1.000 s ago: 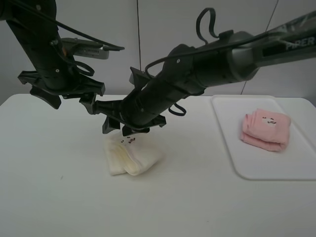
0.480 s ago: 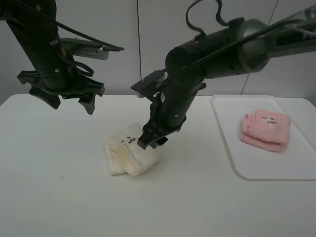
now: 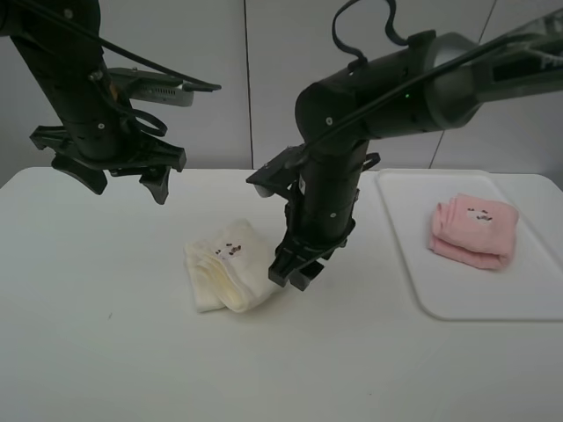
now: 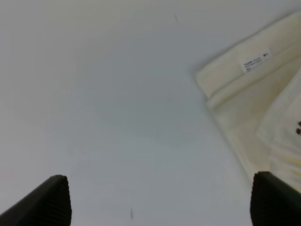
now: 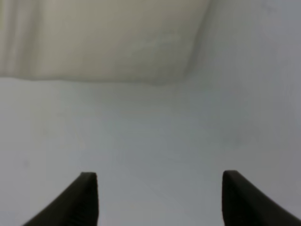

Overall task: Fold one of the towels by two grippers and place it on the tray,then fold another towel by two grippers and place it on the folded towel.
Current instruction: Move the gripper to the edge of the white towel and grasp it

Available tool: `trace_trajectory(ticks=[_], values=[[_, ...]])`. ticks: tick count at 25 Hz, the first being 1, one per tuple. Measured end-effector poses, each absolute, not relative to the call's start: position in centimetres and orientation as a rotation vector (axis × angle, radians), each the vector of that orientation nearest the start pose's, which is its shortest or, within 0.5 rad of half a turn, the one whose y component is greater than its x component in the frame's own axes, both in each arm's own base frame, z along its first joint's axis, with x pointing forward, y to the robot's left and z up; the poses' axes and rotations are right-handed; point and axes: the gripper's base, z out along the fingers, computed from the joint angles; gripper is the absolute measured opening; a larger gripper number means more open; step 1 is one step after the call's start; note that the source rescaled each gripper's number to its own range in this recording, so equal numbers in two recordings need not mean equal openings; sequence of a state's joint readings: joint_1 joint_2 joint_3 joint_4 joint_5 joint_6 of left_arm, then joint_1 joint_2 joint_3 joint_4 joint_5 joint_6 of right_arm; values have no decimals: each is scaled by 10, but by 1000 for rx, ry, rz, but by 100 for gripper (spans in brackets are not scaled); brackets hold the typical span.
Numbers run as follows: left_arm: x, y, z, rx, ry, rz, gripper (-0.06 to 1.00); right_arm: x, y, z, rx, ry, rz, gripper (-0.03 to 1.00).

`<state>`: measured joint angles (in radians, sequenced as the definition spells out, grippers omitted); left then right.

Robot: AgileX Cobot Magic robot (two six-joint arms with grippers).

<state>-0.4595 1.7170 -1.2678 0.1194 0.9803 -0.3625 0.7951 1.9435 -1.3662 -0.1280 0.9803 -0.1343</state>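
Observation:
The cream-white towel [image 3: 230,274] lies folded in a thick bundle on the table left of centre, dark mark up. My right gripper [image 3: 296,272] hangs low just beside its right edge, open, with only bare table between the fingers [image 5: 87,200]; the cream towel [image 5: 103,37] fills the strip ahead of it. My left gripper [image 3: 126,183] hovers high up and to the left of the towel, open and empty [image 4: 162,207], with the cream towel [image 4: 254,94] and its label off to one side. The pink towel [image 3: 472,230] rests folded on the white tray [image 3: 493,303] at the right.
The white table [image 3: 106,352] runs to the front edge. The right arm's thick forearm [image 3: 387,88] stretches across above the table between the cream towel and the tray. A grey wall stands behind.
My right arm swung from over the cream towel's top to its right side and dropped toward the table, its fingers spreading wider. The left arm and both towels stayed put.

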Motion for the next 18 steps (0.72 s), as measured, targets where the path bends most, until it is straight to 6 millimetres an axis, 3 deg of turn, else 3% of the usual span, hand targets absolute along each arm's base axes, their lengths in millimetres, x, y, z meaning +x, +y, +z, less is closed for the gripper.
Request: trace_trajectory(ticks=[8, 18], values=[[309, -142, 240, 241, 2901, 36, 93, 267, 266, 178, -1395, 2697, -19, 88], [309, -142, 240, 249, 2901, 38, 93, 267, 266, 178, -1398, 2691, -26, 92]])
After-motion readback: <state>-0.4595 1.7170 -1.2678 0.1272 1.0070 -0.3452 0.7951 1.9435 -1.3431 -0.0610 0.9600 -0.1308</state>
